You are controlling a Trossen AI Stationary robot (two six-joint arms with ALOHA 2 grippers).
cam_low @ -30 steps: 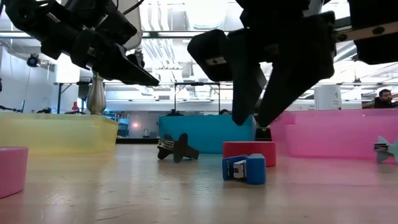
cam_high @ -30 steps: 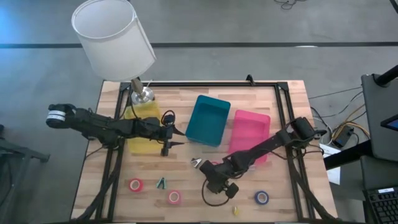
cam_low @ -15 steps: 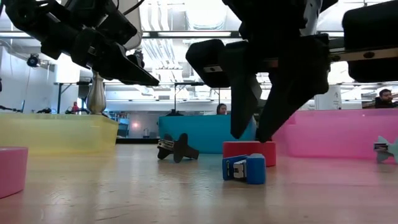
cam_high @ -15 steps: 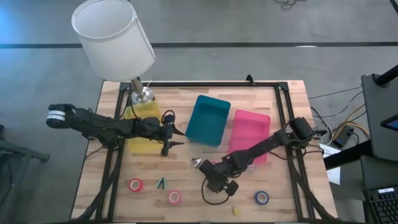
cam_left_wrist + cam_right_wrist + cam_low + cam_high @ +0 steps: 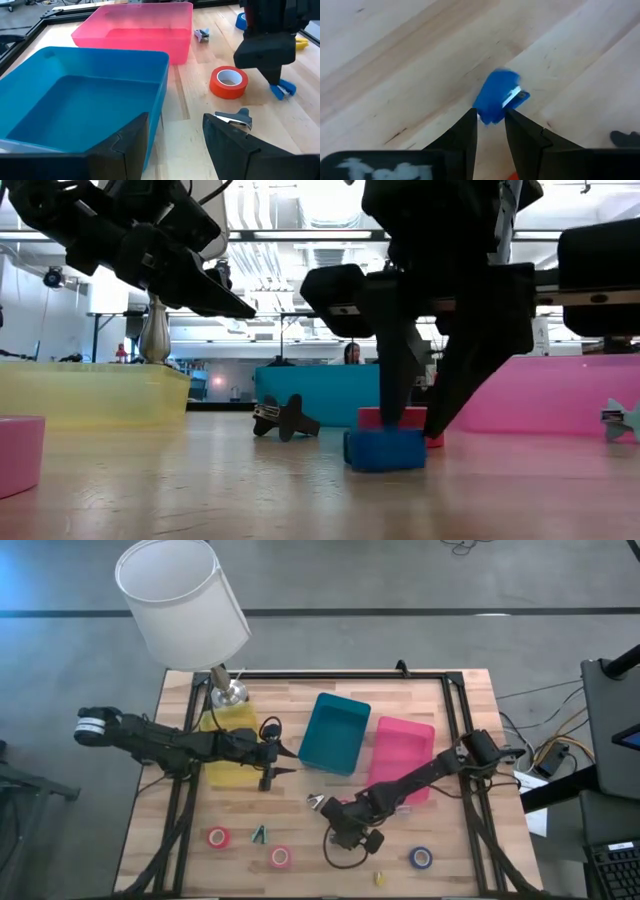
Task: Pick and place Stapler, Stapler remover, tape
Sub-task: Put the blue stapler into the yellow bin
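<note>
The right gripper point(image 5: 425, 420), fingers apart and straddling the small blue stapler point(image 5: 496, 101) on the bench near the front of the pink bin point(image 5: 402, 750), is at the grasp step, which next calls for squeezing shut on its stubby body and lifting.

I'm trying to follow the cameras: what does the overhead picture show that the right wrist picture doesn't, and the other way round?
Only the overhead view shows the white-shaded lamp, yellow plastic bin, teal plastic bin and pink plastic bin. Only the right wrist view shows the small blue stapler between the right gripper fingers. Both show the wooden table.
</note>
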